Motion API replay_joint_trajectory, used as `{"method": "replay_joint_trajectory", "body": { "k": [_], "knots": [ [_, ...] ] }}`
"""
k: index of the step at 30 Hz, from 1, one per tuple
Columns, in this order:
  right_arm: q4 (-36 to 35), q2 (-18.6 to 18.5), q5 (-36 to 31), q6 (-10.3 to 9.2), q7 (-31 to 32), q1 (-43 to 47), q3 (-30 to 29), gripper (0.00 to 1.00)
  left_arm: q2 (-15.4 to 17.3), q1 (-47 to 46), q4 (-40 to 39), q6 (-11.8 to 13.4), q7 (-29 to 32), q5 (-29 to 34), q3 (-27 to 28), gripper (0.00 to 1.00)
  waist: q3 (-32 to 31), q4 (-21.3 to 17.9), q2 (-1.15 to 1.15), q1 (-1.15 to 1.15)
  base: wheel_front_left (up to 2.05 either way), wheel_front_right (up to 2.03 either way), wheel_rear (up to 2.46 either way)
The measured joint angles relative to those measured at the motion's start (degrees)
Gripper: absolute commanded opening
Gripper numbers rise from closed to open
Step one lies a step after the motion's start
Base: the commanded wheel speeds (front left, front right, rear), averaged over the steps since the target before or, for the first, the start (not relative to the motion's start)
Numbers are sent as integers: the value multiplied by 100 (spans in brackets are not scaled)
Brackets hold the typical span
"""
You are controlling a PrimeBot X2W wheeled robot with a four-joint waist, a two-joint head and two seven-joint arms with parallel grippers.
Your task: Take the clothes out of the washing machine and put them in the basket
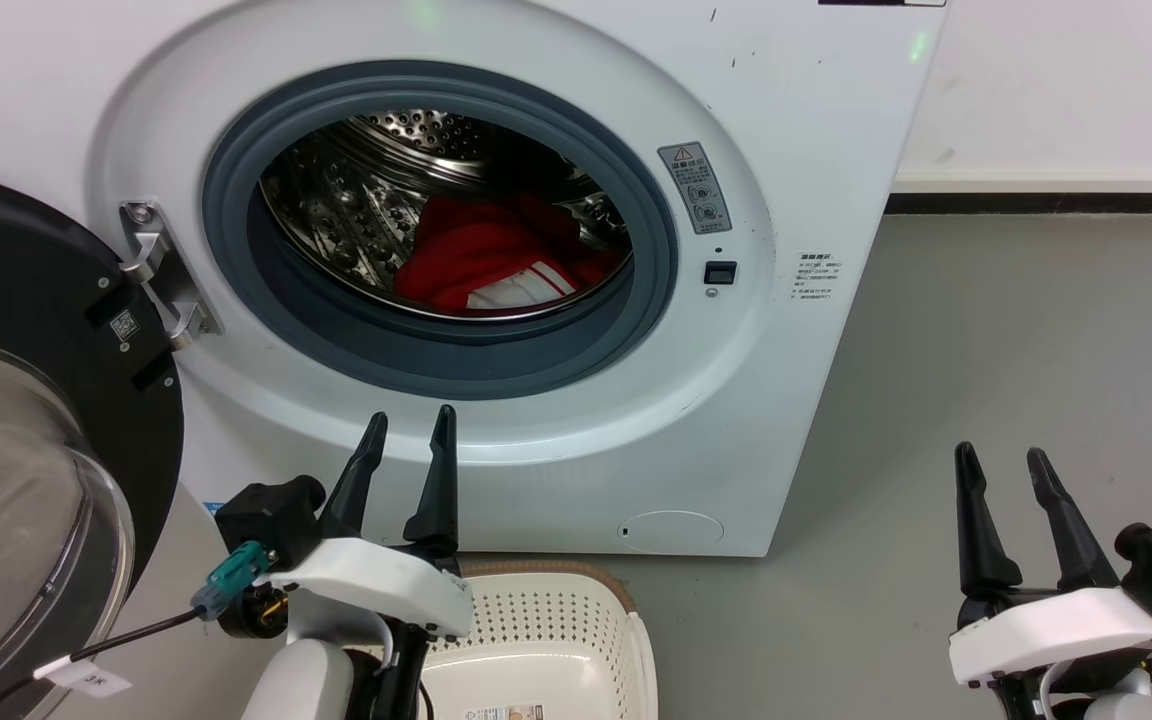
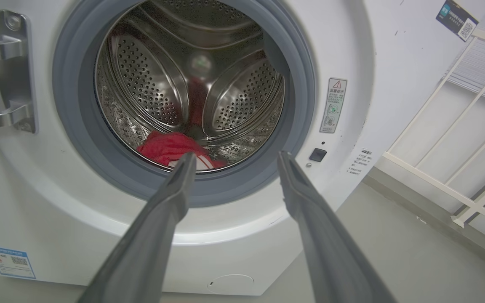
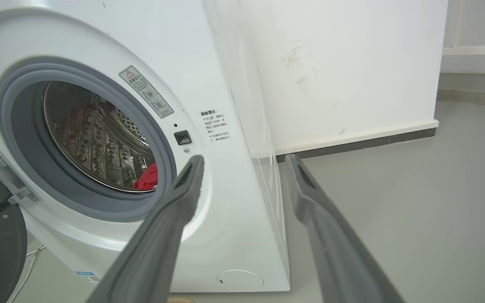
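The white washing machine (image 1: 796,120) stands with its round door (image 1: 46,450) swung open to the left. Inside the steel drum lie the clothes (image 1: 496,255): a bright red garment with a red-and-white striped piece (image 1: 526,288) at its front. In the left wrist view the clothes (image 2: 169,147) rest at the drum's bottom. My left gripper (image 1: 411,430) is open, below the drum's mouth and outside it. My right gripper (image 1: 1001,465) is open over the floor to the machine's right. The cream basket (image 1: 576,620) sits on the floor before the machine, beside my left arm.
Grey floor (image 1: 1016,340) spreads to the right of the machine up to a white wall with a dark skirting (image 1: 1036,200). The open door's glass bowl (image 1: 6,520) bulges out at the far left. A white rail frame (image 2: 457,139) stands at the right.
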Motion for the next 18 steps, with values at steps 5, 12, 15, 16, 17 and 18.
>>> {"method": "replay_joint_trajectory", "body": {
  "k": [5,12,15,16,17,18],
  "knots": [
    [27,0,-305,0,-74,0,8,100,0,-44,41,51,-65,278,-51,100,5,6,0,0,0,0,0],
    [64,0,-697,1,-155,-1,24,100,1,-62,111,98,-148,649,-122,100,9,11,0,0,0,0,0],
    [87,0,-884,1,-182,0,29,100,1,-62,125,101,-193,794,-145,100,7,13,0,0,0,0,0],
    [92,0,-943,1,-204,0,30,100,1,-62,133,103,-197,846,-149,100,4,16,0,0,0,0,0],
    [97,0,-991,1,-221,0,27,100,1,-62,136,104,-204,888,-157,100,2,18,0,0,0,0,0],
    [103,0,-1040,1,-223,0,27,100,2,-62,137,105,-227,927,-166,100,-1,20,0,0,0,0,0]
  ]
}}
